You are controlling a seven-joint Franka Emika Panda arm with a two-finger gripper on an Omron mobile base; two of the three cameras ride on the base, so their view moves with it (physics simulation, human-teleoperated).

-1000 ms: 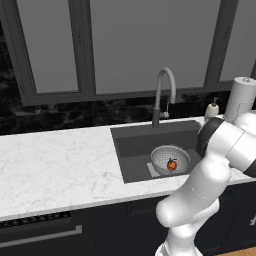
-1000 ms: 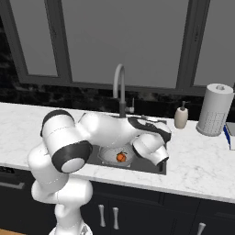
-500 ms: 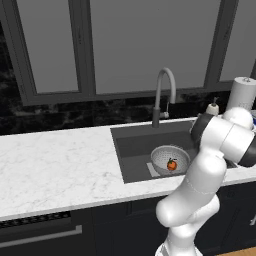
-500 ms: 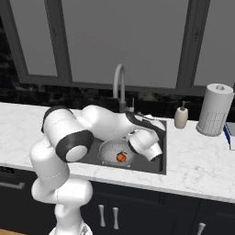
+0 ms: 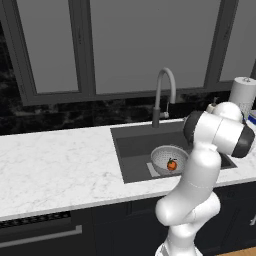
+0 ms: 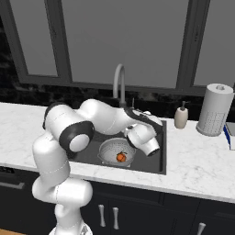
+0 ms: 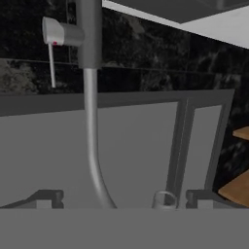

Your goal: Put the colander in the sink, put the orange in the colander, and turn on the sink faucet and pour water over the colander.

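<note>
At center frame, one orange [image 5: 171, 164] sits inside one perforated silver colander [image 5: 167, 158] in the dark sink [image 5: 131, 150], below one arched faucet [image 5: 164, 92]; the hand's opening cannot be told.

Orange [image 5: 171, 164] sits in colander [image 5: 169, 160], inside sink [image 5: 134, 150]; faucet [image 5: 163, 95] behind; my arm [image 5: 200, 170] alongside.

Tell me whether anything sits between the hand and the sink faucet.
Nothing visible does. In the hand view the sink faucet runs through open space ahead of the fingertips, with its lever unobstructed. The colander holding the orange sits in the sink, off that path.
</note>
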